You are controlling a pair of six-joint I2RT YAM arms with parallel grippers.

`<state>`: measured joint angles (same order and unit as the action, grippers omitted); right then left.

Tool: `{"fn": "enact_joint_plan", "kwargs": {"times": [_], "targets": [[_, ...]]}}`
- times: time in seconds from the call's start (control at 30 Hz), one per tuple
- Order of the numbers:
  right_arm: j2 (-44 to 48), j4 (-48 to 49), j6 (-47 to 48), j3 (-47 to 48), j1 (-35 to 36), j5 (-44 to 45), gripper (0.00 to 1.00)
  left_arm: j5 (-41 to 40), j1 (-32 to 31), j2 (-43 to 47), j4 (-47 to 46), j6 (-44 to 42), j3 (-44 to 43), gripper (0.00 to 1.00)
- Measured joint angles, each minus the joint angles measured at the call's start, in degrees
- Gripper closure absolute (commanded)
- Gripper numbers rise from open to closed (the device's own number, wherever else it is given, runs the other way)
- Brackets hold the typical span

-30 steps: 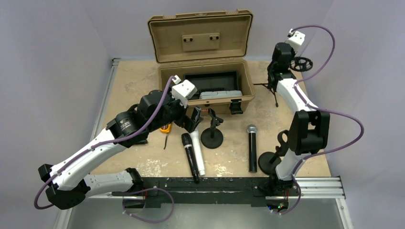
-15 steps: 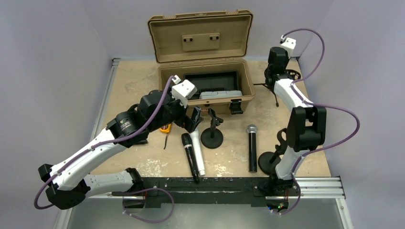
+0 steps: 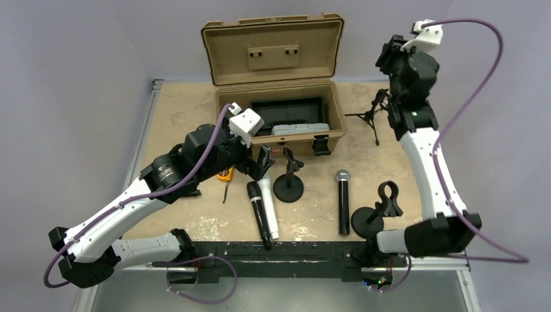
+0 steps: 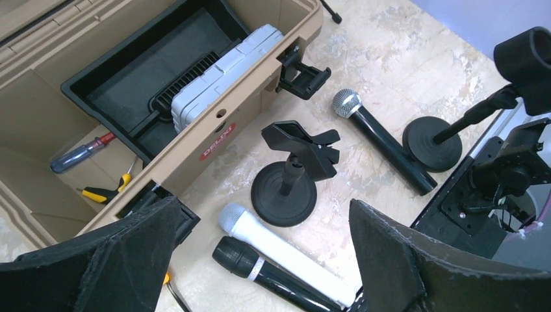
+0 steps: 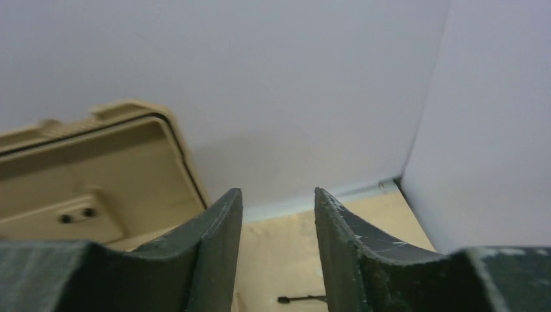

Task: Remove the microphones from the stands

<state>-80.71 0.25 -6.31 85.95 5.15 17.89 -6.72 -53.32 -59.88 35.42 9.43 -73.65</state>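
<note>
Flanking lavender walls point(image 3: 65, 78) around scuffed beige tabletop point(image 3: 182, 110).

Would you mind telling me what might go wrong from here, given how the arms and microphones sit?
1. The white microphone and black microphone lie side by side close to the open left end effector; a grasp might catch both or roll one away.
2. The empty stand sits beside them, so a low approach might tip it.
3. The right arm is raised high near the second stand; swinging down might knock it.
</note>
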Motion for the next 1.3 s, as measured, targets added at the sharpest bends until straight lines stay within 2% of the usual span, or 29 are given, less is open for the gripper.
{"fn": "enact_joint_plan", "kwargs": {"times": [0.07,0.13,0.17,0.53,0.73,0.87,1.03,1.17,1.3], "targets": [[5.33,0.52,-0.31,-0.79,0.11,-3.32,0.47,-0.13,0.00,1.36,-0.55,-0.04,0.48,0.01],[10.14,0.83,-0.52,-2.58,0.11,-6.34,0.07,-0.55,0.00,3.30,-1.46,-0.15,1.22,0.01],[13.18,0.87,-0.72,-4.22,0.11,-8.24,0.02,-0.79,0.00,4.24,-1.90,-0.24,1.64,0.01],[35.91,-0.85,-2.60,-17.99,0.11,-22.80,0.01,-5.64,-0.42,12.87,-11.17,-4.59,11.28,0.00],[46.21,-2.58,-4.39,-22.64,0.11,-29.33,0.01,-7.78,-0.44,17.22,-12.04,-4.44,11.61,0.00],[53.35,-3.06,-4.44,-23.96,0.11,-30.91,0.01,-10.60,-0.44,25.14,-9.60,-3.52,10.93,0.00],[60.61,-3.41,-3.72,-24.85,0.15,-30.71,0.01,-15.37,-0.44,40.50,-6.14,-1.46,9.84,0.00],[61.48,-3.96,-3.54,-24.87,0.68,-30.45,0.01,-18.58,-0.44,50.71,-4.07,0.39,8.09,0.00],[61.22,-5.86,-3.50,-24.90,1.31,-29.90,0.01,-20.09,-0.44,54.01,-1.53,1.60,6.75,0.00]]}}
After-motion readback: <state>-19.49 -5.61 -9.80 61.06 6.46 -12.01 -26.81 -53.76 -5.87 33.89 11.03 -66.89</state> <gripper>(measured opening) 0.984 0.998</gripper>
